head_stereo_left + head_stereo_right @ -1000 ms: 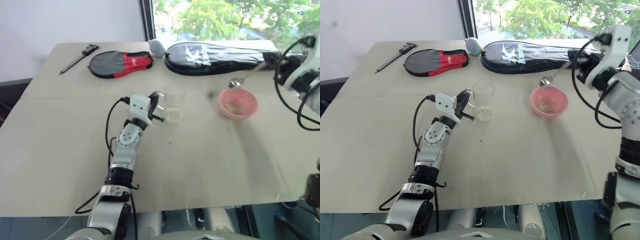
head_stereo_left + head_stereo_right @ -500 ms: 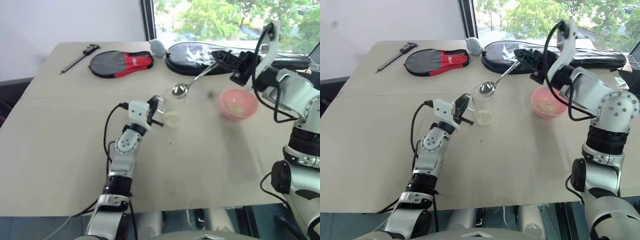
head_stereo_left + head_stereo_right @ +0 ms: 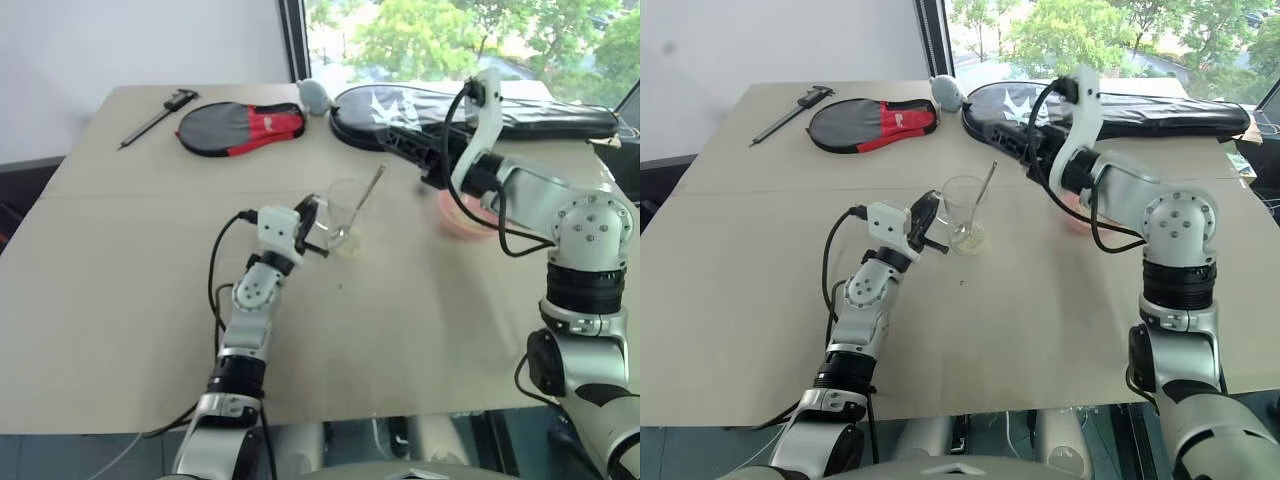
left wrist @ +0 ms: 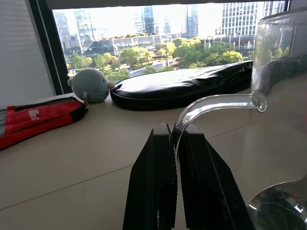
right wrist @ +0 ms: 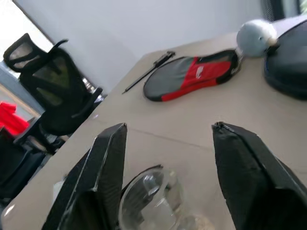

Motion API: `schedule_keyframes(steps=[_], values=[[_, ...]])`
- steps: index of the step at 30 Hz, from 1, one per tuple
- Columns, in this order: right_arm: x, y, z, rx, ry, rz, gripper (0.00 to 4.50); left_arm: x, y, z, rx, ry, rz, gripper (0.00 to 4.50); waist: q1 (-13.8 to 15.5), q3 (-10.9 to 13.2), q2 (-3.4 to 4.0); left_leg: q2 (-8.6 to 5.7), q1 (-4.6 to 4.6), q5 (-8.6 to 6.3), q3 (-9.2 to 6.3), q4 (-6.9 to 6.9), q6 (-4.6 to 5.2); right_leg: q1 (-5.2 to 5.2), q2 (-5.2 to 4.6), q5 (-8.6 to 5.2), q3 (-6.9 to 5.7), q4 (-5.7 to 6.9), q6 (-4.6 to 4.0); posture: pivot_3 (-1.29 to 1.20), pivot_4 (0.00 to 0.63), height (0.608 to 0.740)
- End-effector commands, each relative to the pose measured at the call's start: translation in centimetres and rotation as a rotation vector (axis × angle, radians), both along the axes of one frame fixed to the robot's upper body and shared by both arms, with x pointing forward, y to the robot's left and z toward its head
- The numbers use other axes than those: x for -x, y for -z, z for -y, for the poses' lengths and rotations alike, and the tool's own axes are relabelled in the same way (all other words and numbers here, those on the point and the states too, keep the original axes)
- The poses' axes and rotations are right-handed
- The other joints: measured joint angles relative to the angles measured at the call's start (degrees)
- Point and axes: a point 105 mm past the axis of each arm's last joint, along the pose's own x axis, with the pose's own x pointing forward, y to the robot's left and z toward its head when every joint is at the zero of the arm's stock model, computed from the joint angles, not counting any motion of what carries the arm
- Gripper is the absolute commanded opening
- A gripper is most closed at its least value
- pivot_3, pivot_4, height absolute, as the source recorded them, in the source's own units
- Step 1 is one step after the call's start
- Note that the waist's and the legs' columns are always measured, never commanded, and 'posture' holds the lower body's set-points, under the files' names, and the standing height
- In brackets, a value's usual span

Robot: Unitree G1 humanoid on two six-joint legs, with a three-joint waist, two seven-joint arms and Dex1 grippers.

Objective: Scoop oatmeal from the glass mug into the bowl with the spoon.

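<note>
Pinching the side handle of the small clear glass mug [image 3: 963,212], the left gripper [image 4: 174,143] was clamped shut; pale oatmeal [image 3: 969,238] lay inside, the slim silver spoon [image 3: 362,204] leaning there, unheld. Right gripper [image 5: 168,139] stood parted, empty; its arm hid most of the pink bowl [image 3: 452,217]

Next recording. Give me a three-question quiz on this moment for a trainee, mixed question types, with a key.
1. True or false: the spoon stands leaning inside the glass mug, while the right tool is open and off it.
2. What is the left tool pinching? A) the mug's handle B) the spoon's handle C) a racket cover
3. Fill in: in the head views the bowl is partly hidden behind the robot's ___ arm.

Key: 1 true; 2 A; 3 right.
</note>
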Motion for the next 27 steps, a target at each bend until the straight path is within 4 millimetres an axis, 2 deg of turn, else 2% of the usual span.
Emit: schedule_keyframes(steps=[1,5,6,7,19,22,27], values=[[0.1,-2.4,0.7,-0.04,0.031,0.103,2.67,0.5,-1.1,-0.1,0.009,0.007,0.056,0.0,-0.01,0.0,0.0,0.0,0.0,0.0,-0.01,0.0,0.0,0.0,0.01,0.0,-0.01,0.0,0.0,0.0,0.15,0.74],[0.1,-2.3,0.5,-0.043,0.032,0.112,2.67,0.5,-1.3,-0.2,0.009,0.003,0.064,0.0,-0.07,0.0,0.0,0.01,0.0,0.0,-0.01,0.0,0.0,0.0,0.01,0.0,-0.01,0.0,0.0,0.0,0.15,0.74],[0.1,-2.3,0.6,-0.047,0.037,0.116,2.83,0.5,-1.3,-0.2,0.006,0.001,0.067,0.72,-0.06,0.0,0.0,0.01,0.0,0.0,-0.01,0.0,0.0,0.0,0.01,0.0,0.0,0.0,0.0,0.0,0.15,0.74],[0.1,-2.3,0.6,-0.051,0.04,0.118,2.83,0.5,-1.3,-0.3,0.0,-0.002,0.07,0.96,-0.05,0.0,0.0,0.01,0.0,0.0,-0.01,0.0,0.0,0.0,0.01,0.0,0.0,0.0,0.0,0.0,0.15,0.74],[0.0,-2.1,1.5,-0.068,0.066,0.13,2.83,2.1,-1.2,-1.2,-0.011,0.006,0.056,0.96,-0.07,0.0,0.0,0.02,0.0,0.0,-0.01,-0.01,0.0,0.0,0.01,0.0,-0.01,-0.01,0.0,0.0,0.15,0.74],[0.4,-1.1,2.6,-0.037,0.08,0.144,2.83,3.1,-0.9,-2.0,-0.018,-0.001,0.031,0.96,-0.06,0.0,0.0,0.02,-0.01,0.0,-0.01,-0.01,0.0,0.0,0.0,0.0,-0.01,-0.01,0.0,0.0,0.15,0.74],[1.5,1.2,6.1,0.064,0.153,0.257,2.83,5.4,-0.3,-3.8,-0.052,-0.014,-0.037,0.96,0.09,0.0,0.0,0.02,-0.04,-0.01,-0.02,-0.01,0.0,0.01,-0.01,0.0,-0.01,-0.09,0.0,0.0,0.15,0.74]])
